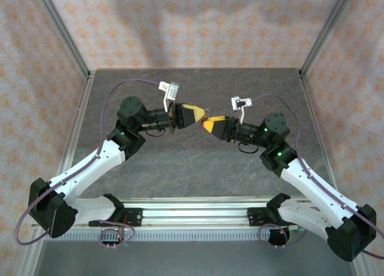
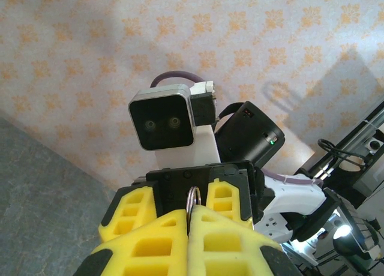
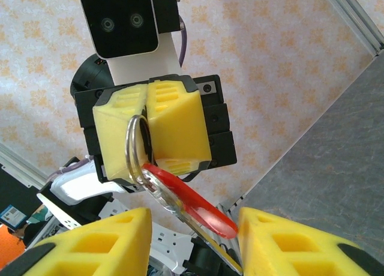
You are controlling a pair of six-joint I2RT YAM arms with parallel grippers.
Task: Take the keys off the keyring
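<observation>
my left tool (image 3: 149, 102) pinched tight on thin ring (image 3: 133, 145) of keyring (image 3: 198, 211), mid-air above tabletop (image 1: 180, 168). red end and pale key (image 3: 156, 189) dangle between spread fingers of my right tool (image 3: 193, 228), gripping nothing. likely light, stiff, slick, swings freely. best hold: key's flat head.

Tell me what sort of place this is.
Probably a lab robot cell: left arm and right arm mounted beside a rail, an aluminium frame post, patterned backdrop walls around a grey table.
</observation>
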